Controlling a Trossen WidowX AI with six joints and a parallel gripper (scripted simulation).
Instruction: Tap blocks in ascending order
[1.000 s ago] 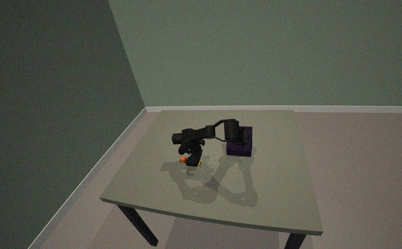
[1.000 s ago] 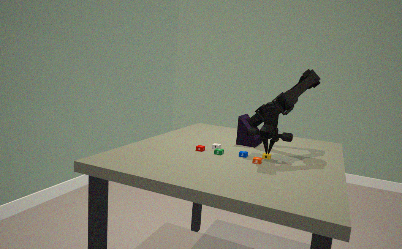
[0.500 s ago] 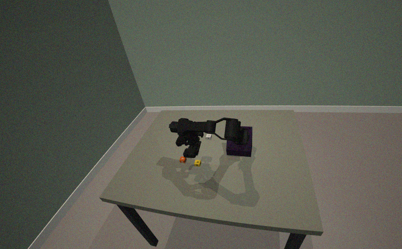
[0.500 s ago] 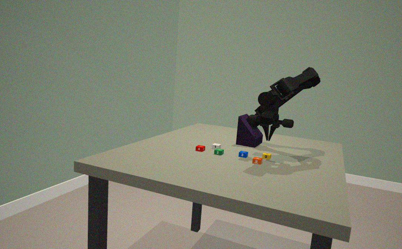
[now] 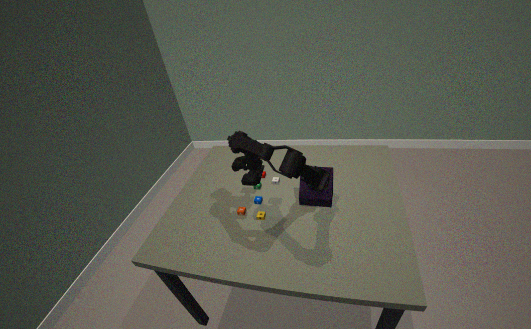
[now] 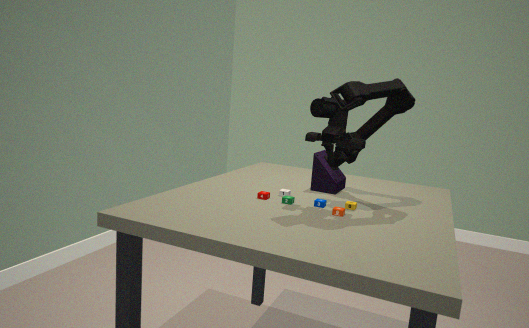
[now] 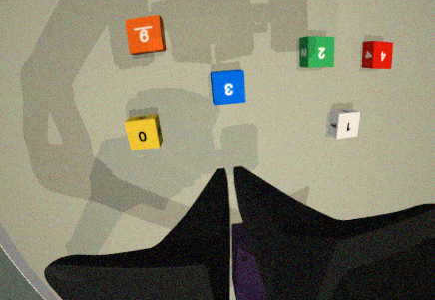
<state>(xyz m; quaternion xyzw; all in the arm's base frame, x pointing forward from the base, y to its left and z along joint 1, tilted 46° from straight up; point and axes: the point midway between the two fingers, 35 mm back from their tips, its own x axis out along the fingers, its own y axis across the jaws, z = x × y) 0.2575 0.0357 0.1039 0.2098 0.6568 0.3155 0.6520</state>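
Black robot arm raised over a desk w/ numbered blocks. Prob. between taps: if yellow 0 block is done, white 1 block is next. Move calls for shifting across, lowering straight, brief touch, lifting. Pincer pressed together, approx. a slit betw. tips, holding nothing. In wrist view, white 1 lies upper R of tips, well apart, on desk.

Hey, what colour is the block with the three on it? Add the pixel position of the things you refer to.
Blue, with a white digit; the block with the three (image 5: 258, 199) (image 6: 319, 203) (image 7: 227, 87) shows best in the wrist view.
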